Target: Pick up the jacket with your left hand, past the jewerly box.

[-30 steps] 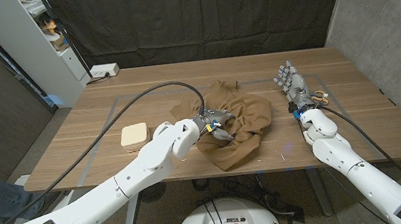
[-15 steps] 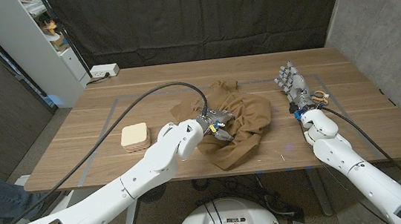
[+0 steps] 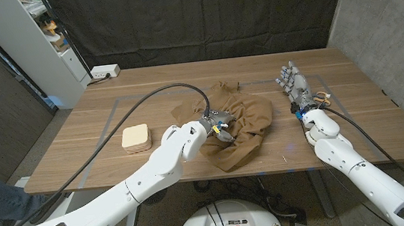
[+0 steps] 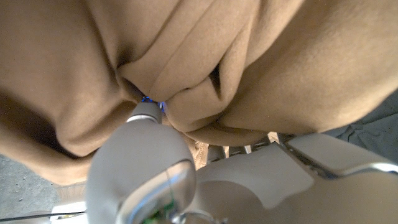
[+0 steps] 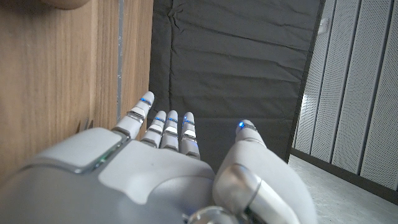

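From the head view, the brown jacket (image 3: 234, 121) lies in a bunched heap near the middle of the table (image 3: 361, 122). The left hand (image 3: 217, 126) is down on the jacket's near left side, with its fingers in the folds. The small cream jewelry box (image 3: 136, 136) sits on the table well to the left, and the left arm has reached beyond it to the jacket. So the reach looks done. The jacket is not lifted yet; it lies on the wood. The right hand (image 3: 296, 86) waits near the table's right side, fingers straight and apart, holding nothing.

Up close in the left wrist view, brown cloth (image 4: 205, 68) is bunched right against the left hand (image 4: 186, 180). One fingertip (image 4: 144, 113) pokes into a fold. I cannot tell if the fingers have closed on the cloth.

Over in the right wrist view, the right hand (image 5: 168, 174) has straight fingers and nothing in it.

What is left, I think, is a firm grip and the lift.
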Motion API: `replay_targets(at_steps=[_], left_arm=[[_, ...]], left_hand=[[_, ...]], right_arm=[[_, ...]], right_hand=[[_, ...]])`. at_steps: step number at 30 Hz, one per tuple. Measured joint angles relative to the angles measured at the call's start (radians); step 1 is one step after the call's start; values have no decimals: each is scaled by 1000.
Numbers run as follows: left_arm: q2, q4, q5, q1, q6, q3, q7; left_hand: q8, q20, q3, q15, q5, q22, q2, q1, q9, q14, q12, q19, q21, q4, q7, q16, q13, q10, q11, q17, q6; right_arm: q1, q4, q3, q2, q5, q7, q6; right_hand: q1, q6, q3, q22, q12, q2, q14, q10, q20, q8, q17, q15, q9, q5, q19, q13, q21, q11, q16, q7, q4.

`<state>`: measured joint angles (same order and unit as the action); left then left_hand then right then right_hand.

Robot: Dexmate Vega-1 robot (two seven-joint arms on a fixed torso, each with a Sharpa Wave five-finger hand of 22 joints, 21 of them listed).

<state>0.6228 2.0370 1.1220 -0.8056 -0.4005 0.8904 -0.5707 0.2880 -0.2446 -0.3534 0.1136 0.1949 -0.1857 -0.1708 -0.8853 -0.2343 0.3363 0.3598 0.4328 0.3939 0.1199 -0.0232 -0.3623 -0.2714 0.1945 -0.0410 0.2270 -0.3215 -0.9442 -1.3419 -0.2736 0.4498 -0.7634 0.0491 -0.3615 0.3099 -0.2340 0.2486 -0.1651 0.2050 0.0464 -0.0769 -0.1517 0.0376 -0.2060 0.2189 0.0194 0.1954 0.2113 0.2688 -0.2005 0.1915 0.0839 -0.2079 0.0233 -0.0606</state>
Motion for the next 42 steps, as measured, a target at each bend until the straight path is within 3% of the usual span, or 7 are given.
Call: replay_targets(at_steps=[4, 9, 18, 22, 30, 38, 42], left_arm=[[-3, 0, -5, -9, -10, 0, 31], [-5, 0, -27, -20, -15, -5, 72], [-9, -8, -59, -34, -24, -12, 138], [-9, -10, -69, -35, -29, -12, 160], [-13, -17, -87, -35, -41, -11, 186], [-13, -17, -92, -29, -58, -5, 193], [-13, -15, -89, -27, -72, -4, 196]], left_hand=[[33, -7, 0, 0, 14, 0, -18, -39, -1, 11, 33, 25, 31, 0, 4, -56, -1, 42, 9, 1, -82], [74, -22, -4, 12, 27, 0, -43, -93, -2, 31, 67, 40, 69, -4, 9, -102, -92, 83, 15, 9, -163], [114, -47, -14, 29, 58, 0, -93, -149, -41, 80, 115, 67, 149, -14, 21, -141, -136, 139, 29, 53, -245], [120, -56, -18, 27, 70, 0, -122, -177, -73, 89, 124, 77, 175, -18, 27, -141, -151, 148, 30, 143, -267], [121, -63, -22, 24, 82, 0, -143, -199, -104, 92, 129, 84, 189, -22, 32, -141, -158, 149, 30, 265, -278], [129, -63, -26, 22, 93, 0, -150, -206, -112, 104, 136, 95, 203, -26, 38, -141, -167, 148, 30, 290, -283], [129, -57, -26, -2, 95, 0, -158, -213, -116, 136, 143, 118, 213, -26, 38, -141, -172, 160, 34, 297, -294]], right_arm=[[2, 0, -1, 0, 0, 0, 2], [2, -2, -1, 0, 0, 4, 6], [1, -9, -1, 1, 0, 9, 10], [-1, -11, 0, 2, 0, 12, 12], [-2, -12, 1, 2, -1, 12, 15], [1, -8, 1, 3, -2, 10, 15], [5, -5, 1, 2, -3, 6, 15]], right_hand=[[0, 0, 0, 0, 0, 0, 0, 0, 0, 0, 0, 0, 0, 0, 0, 0, 0, 0, 0, 0, 0], [0, 0, 0, 0, 0, 0, 0, 0, 0, 0, 0, 0, 0, 0, 0, 0, 0, 0, 0, 0, 0], [0, 0, 0, 0, 0, 0, -4, 0, 0, 0, 0, 4, 0, 0, 0, -2, 0, 0, 0, 0, 0], [0, 0, 0, 0, 0, 0, -4, 0, 0, 0, 0, 4, 0, 0, 0, -2, 0, 0, 0, 0, 0], [0, 0, 0, 0, 0, 0, -4, 5, 0, 0, 0, 4, 0, 0, 0, -2, 0, -5, 0, 0, 0], [0, 0, 0, 0, 0, 0, -4, 5, 4, 0, 0, 4, 0, 0, -4, -2, 0, -5, 0, 0, 0], [0, 0, -3, 0, 0, 0, -4, 5, 4, 0, 0, 4, 0, 0, -4, -2, 0, -5, 0, 0, -3]])
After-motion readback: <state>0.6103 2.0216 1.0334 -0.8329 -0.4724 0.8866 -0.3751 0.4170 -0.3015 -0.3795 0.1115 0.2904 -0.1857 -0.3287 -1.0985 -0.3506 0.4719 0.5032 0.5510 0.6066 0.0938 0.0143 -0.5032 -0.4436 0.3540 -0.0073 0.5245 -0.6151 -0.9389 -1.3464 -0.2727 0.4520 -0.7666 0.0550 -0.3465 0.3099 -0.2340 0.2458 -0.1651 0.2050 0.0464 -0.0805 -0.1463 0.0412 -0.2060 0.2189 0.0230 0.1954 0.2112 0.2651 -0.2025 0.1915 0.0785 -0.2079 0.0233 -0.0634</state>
